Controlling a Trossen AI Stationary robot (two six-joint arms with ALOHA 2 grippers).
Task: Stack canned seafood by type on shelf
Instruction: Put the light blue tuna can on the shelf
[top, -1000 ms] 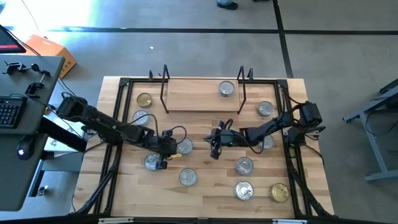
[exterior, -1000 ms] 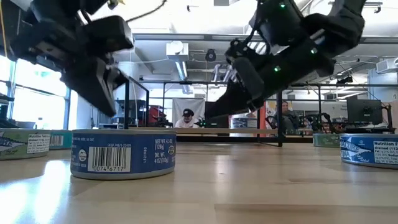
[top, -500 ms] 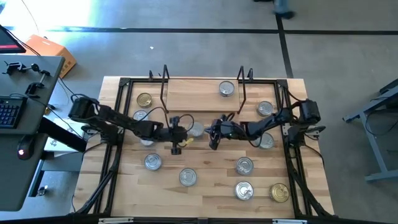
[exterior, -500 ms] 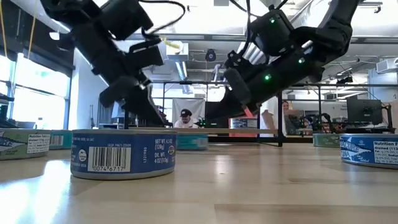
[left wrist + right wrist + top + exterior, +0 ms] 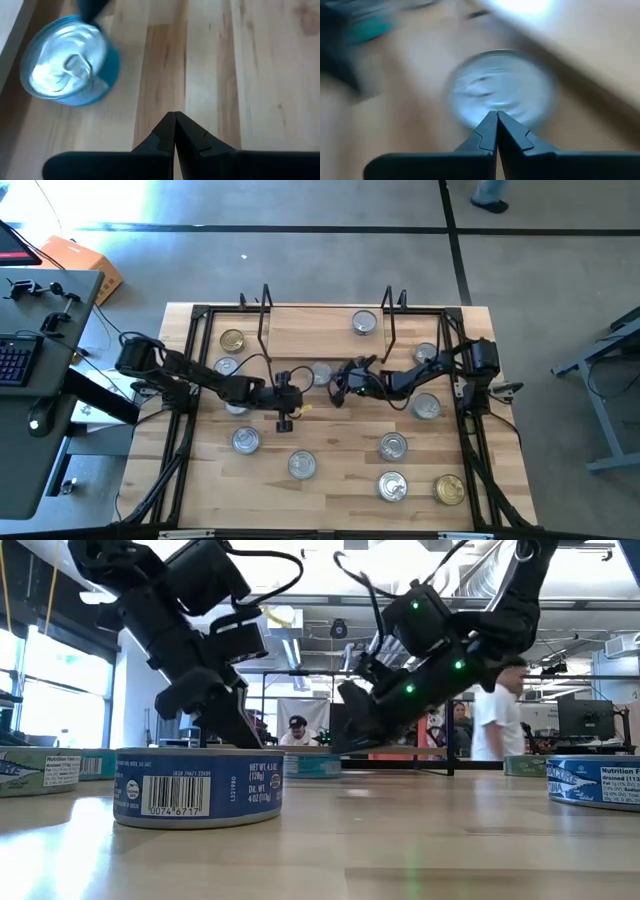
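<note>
A silver-lidded can [image 5: 321, 373] stands on the table just in front of the shelf [image 5: 310, 340], between my two grippers. My left gripper [image 5: 303, 387] is shut; its tips [image 5: 174, 114] rest a short way off the can [image 5: 70, 60], touching nothing. My right gripper [image 5: 336, 381] is shut, with its tips [image 5: 496, 113] at the can [image 5: 500, 85]. One silver can [image 5: 364, 322] stands on the shelf plank. Other cans stand scattered on the table, among them two gold-lidded ones [image 5: 232, 340] [image 5: 449, 489]. My right gripper's shut fingertips [image 5: 92, 7] lie against the upper rim of the can's side [image 5: 87, 25], on the side toward the table's right edge. The fingers come slanting down from the right. The can stands upright, its base on the table.
Black wire uprights [image 5: 264, 320] [image 5: 391, 315] stand at the shelf's two ends. Silver cans lie to the left [image 5: 226, 367], to the right [image 5: 426, 355] [image 5: 428, 407] and in the near half [image 5: 245, 440] [image 5: 302, 465] [image 5: 392, 446] [image 5: 392, 485]. A person walks in the room behind.
The silver can has slid upright from the table's middle toward the far edge, up to the shelf. My left gripper went toward the far right behind it, then came apart from it. My right gripper moved toward the far edge, to the can. Both stayed shut.
</note>
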